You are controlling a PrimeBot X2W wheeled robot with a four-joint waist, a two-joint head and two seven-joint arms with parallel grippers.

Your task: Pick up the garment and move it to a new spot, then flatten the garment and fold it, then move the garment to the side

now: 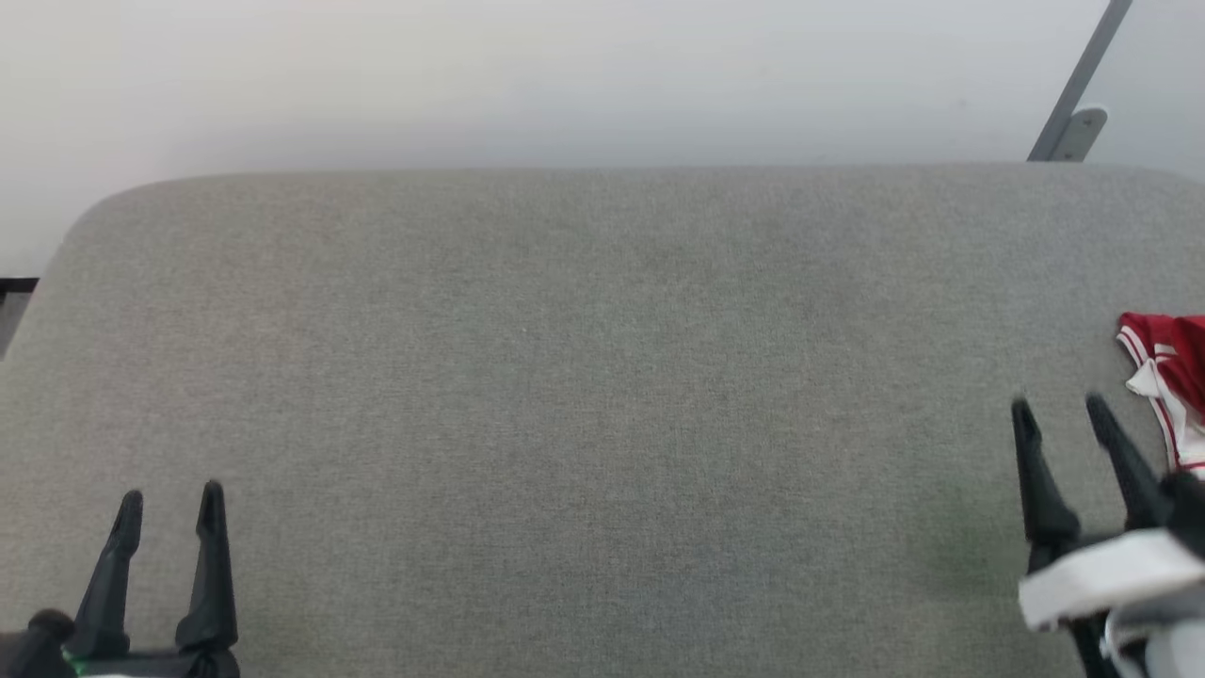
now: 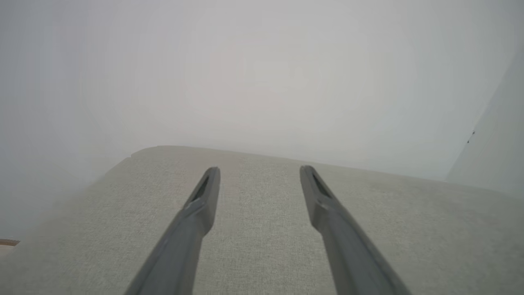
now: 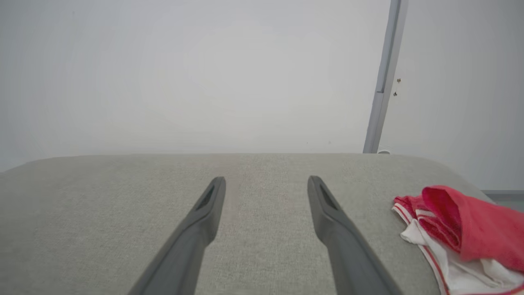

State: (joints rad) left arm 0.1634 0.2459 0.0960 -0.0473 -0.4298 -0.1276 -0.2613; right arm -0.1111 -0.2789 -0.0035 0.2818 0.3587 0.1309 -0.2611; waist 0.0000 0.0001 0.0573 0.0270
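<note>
While the left gripper (image 1: pixel 171 493) and right gripper (image 1: pixel 1059 407) hold jaws wide and empty, the garment (image 1: pixel 1172 377) lies crumpled on the surface (image 1: pixel 565 377) just right of the right gripper; soft, light, likely best pinched at its raised fold.

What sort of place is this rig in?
Likely a bare test room set up for clothes folding: a grey fabric-covered table against a plain white wall, a metal strut behind, and a crumpled red-and-white garment at its right edge.
</note>
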